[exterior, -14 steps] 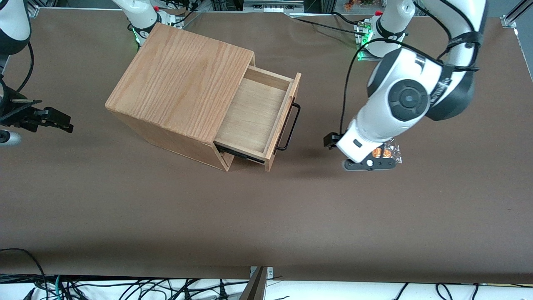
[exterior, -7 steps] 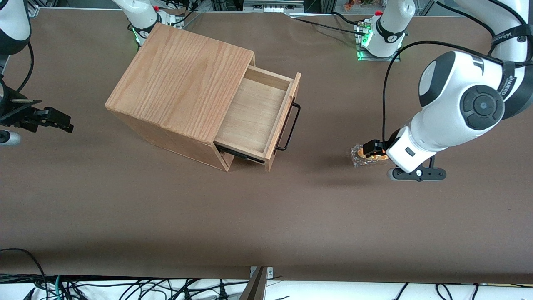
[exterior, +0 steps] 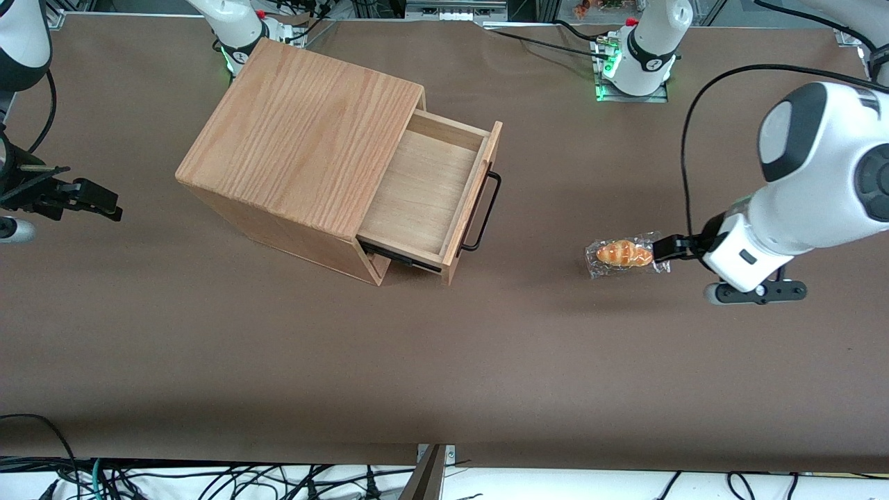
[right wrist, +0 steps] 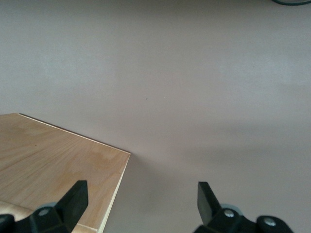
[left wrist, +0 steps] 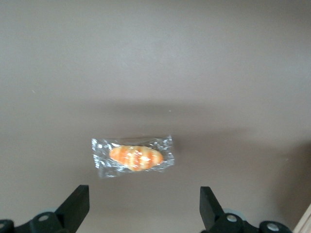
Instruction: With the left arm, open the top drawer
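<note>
1. Front view: the top drawer (exterior: 427, 191) stands pulled well out of the oak-grain cabinet (exterior: 305, 149), which sits on the brown surface (exterior: 444, 361) toward the parked arm's end. The drawer's pale plywood floor is bare, with nothing lying in it. Its black wire handle (exterior: 484, 212) runs across the drawer front, free of any grip. The left arm (exterior: 812, 180) is well apart from the drawer, toward the working arm's end of the surface. Its gripper (exterior: 753, 292) hangs high over the surface, touching nothing visible. A small bread roll in a clear wrapper (exterior: 625, 254) lies on the surface between the drawer handle and the gripper, just beside the gripper's black fingertips in this view.

2. Left wrist view: the gripper (left wrist: 145, 211) looks straight down at the surface (left wrist: 155, 63). The jaws are spread wide apart and released, with nothing between them. The wrapped roll (left wrist: 134, 157) lies flat on the surface well below the two black fingertips (left wrist: 77, 204), clear of both.

3. Right wrist view: a corner of the cabinet's wooden top (right wrist: 53, 160) shows above the surface (right wrist: 194, 73).
</note>
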`<state>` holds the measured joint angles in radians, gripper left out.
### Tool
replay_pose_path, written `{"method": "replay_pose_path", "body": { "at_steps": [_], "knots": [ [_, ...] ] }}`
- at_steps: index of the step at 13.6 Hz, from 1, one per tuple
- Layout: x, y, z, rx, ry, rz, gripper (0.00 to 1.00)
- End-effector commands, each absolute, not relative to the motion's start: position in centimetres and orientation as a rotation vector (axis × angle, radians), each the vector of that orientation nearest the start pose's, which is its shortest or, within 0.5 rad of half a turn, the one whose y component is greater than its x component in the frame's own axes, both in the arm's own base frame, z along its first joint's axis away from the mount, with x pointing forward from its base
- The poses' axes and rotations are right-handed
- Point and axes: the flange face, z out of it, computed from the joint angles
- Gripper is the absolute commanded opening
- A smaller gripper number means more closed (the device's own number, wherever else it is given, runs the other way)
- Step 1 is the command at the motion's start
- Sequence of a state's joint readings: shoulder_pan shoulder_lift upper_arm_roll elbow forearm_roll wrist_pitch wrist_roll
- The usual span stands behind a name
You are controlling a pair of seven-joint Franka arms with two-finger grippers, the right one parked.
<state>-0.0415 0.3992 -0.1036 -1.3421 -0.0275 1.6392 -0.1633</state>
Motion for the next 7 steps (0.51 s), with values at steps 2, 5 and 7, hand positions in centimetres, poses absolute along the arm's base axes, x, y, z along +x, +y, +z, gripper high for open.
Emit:
{"method": "replay_pose_path", "body": {
  "at_steps": [2,5,7],
  "knots": [
    [65.8,-4.0,50.3,-3.166,0.071,0.164,1.0],
    [65.8,-0.6,50.6,-3.15,0.085,0.15,1.0],
    [65.9,1.5,50.6,-3.149,0.137,0.141,1.0]
  ]
}}
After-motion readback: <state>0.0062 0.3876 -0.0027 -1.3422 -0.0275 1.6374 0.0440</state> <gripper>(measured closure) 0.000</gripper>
